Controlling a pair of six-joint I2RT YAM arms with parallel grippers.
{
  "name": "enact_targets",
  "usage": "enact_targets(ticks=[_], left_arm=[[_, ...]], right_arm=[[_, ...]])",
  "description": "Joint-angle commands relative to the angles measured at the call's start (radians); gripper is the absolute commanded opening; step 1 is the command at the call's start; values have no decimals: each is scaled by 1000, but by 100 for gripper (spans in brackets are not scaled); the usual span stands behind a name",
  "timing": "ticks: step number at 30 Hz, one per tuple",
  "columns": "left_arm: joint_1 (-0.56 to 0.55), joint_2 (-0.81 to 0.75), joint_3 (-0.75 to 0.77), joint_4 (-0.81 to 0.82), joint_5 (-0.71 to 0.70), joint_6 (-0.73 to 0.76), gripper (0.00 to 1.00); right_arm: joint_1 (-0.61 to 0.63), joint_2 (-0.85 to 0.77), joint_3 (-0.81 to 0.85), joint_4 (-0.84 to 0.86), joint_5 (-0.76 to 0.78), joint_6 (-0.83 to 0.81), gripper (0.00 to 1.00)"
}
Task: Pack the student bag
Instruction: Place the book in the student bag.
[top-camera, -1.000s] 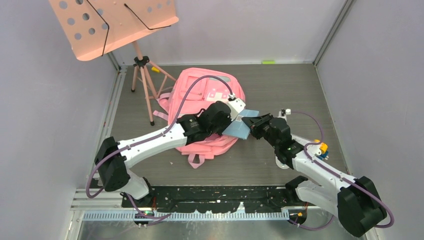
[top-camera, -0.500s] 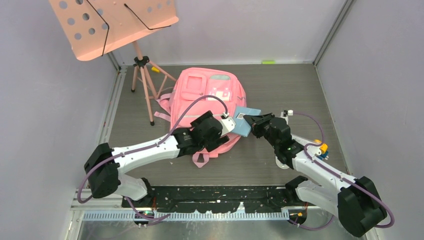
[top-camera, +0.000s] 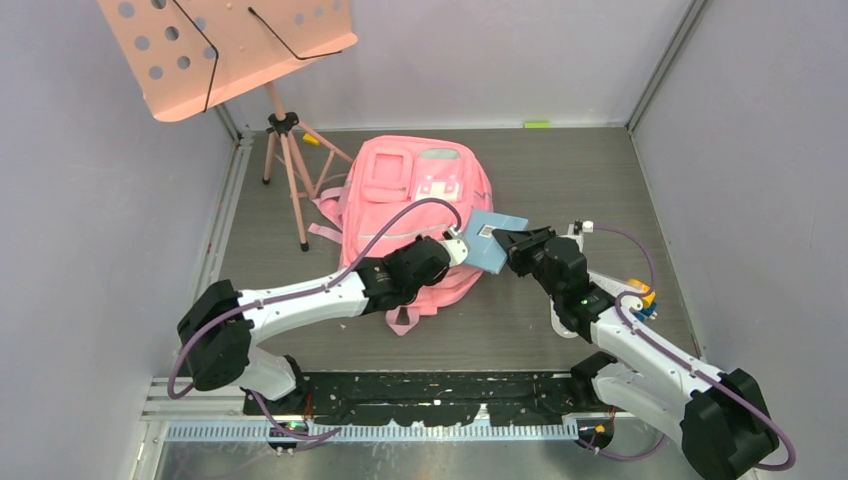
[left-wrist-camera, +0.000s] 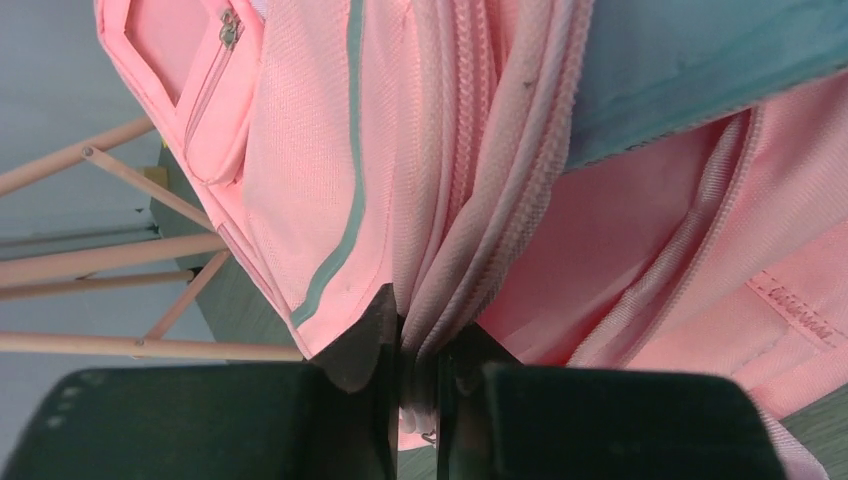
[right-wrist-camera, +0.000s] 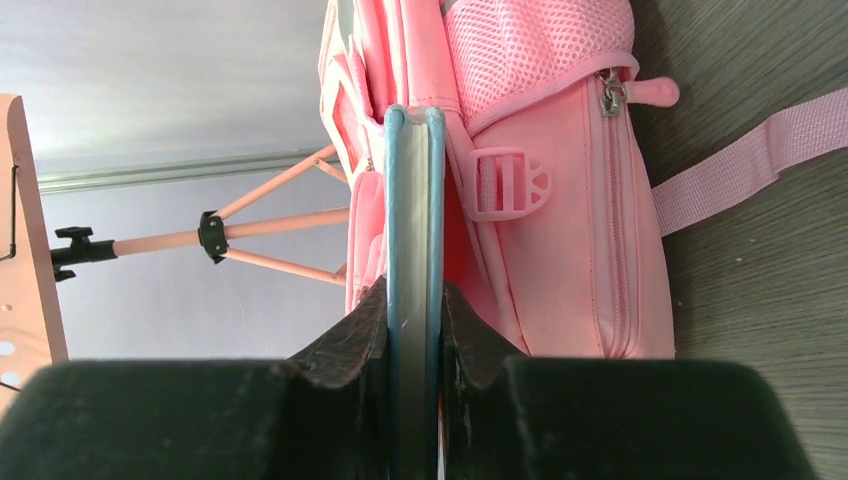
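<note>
The pink student bag (top-camera: 400, 190) lies flat mid-table, front pockets up. My left gripper (top-camera: 456, 246) is over its lower middle, shut on a fold of the bag's zip edge (left-wrist-camera: 470, 270); in the left wrist view the gripper (left-wrist-camera: 420, 345) pinches that pink fabric. My right gripper (top-camera: 510, 243) is shut on a light blue book (top-camera: 492, 240), held on edge beside the bag's opening. In the right wrist view the book (right-wrist-camera: 415, 200) runs straight out from the gripper (right-wrist-camera: 415, 310), its far end against the bag (right-wrist-camera: 560, 230). The book's blue cover (left-wrist-camera: 700, 60) also shows above the opening.
A salmon-pink perforated music stand (top-camera: 225, 50) on a tripod (top-camera: 285, 165) stands at the back left, close to the bag's straps. A small yellow and blue object (top-camera: 645, 298) lies by the right arm. Grey walls close in three sides.
My left gripper moved left and down from the bag's right part to its lower middle, opened, then closed on the zip edge. The bag settled flatter. The right gripper barely moved with the book.
</note>
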Motion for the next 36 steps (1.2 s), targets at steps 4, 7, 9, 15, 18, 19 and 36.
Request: enact_targets(ticks=[4,7,9,15,18,19,36], left_arm=[[4,-76,76,-64,55,-64,0],[4,-97,168,-111,150,-134,0],[4,-90,247,-151,225,-174,0],[-6,15,489,-266,363,-241,0],[-12,45,546,-269,421,-279,0],[-13,55,564,-267,446,-306,0],[-13,159,683,-213,578,-438,0]], right_arm=[[-13,-77,82,56,170,-17,0],[-13,-72,90,14,193,-28,0],[-14,-68,92,-4,201,-33,0],[-13,-66,88,-19,237,-34,0],[-12,-70,90,-26,270,-37,0],[-13,-69,90,-23,279,-38,0],[85,221,111,150,315,-138,2]])
